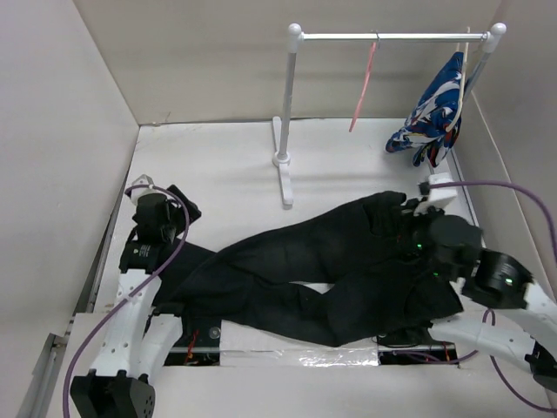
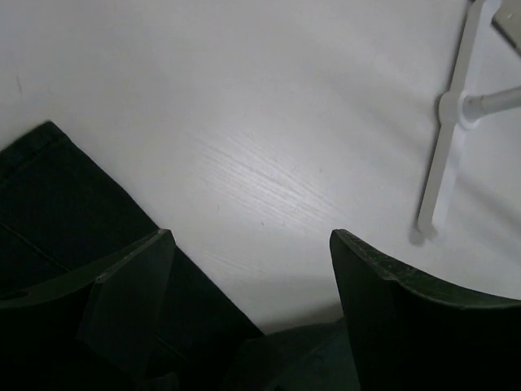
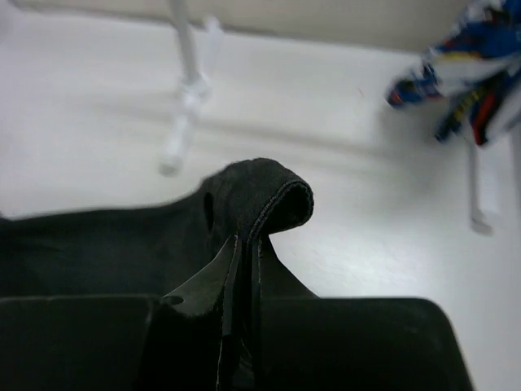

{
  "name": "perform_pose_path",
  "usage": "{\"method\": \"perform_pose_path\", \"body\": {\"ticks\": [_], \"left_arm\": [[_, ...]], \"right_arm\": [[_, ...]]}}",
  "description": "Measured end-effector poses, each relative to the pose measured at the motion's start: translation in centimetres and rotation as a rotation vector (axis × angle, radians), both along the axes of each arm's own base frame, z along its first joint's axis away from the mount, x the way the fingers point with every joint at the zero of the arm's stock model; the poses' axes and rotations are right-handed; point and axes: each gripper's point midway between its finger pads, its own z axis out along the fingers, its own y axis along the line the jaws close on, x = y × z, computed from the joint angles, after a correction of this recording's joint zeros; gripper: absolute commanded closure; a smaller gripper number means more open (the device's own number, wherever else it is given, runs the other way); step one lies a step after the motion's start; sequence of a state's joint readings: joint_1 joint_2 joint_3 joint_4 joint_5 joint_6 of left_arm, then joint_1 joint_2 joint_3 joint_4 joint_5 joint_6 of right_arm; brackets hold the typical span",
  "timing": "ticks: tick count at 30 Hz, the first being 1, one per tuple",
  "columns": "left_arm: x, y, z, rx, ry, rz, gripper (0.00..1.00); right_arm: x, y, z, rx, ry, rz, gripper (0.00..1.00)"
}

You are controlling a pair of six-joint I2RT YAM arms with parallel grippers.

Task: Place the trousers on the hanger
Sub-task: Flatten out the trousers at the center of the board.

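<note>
The black trousers [image 1: 287, 270] lie spread across the table from left to right. My right gripper [image 1: 407, 225] is shut on a raised fold of their right end; in the right wrist view the fabric [image 3: 260, 191] curls up out of the closed gripper [image 3: 244, 248]. My left gripper [image 1: 170, 207] is open and empty over the trousers' left end. In the left wrist view its fingers [image 2: 122, 301] straddle the gripper's gap [image 2: 251, 238], with black cloth [image 2: 57, 212] below and to the left. The pink hanger [image 1: 364, 87] hangs edge-on from the rail at the back.
A white-and-silver rail stand [image 1: 285, 104] stands at the back, its foot also in the wrist views [image 2: 448, 155] [image 3: 187, 106]. A blue-white-red patterned garment [image 1: 435, 109] hangs at the rail's right end [image 3: 464, 73]. Walls enclose the table on the left, back and right.
</note>
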State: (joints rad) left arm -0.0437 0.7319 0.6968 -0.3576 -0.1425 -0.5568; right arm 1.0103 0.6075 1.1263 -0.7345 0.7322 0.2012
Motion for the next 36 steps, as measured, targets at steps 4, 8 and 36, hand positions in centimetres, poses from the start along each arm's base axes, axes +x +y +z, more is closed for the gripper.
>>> {"method": "perform_pose_path", "body": {"ticks": [4,8,36], "left_arm": [[-0.6,-1.8,-3.6,-0.06,0.085,-0.044,0.38],[-1.1,-4.6,-4.2,-0.111,0.106,-0.148,0.54],[-6.0,-12.6,-6.3,0.082,0.51,-0.74,0.4]], "right_arm": [[2.4,-2.3,-6.5,-0.185,0.11,-0.182,1.0],[3.8,-4.9,-6.3,-0.161,0.115,-0.294,1.0],[10.5,-10.1,-1.9,0.076,0.053,-0.337,1.0]]}}
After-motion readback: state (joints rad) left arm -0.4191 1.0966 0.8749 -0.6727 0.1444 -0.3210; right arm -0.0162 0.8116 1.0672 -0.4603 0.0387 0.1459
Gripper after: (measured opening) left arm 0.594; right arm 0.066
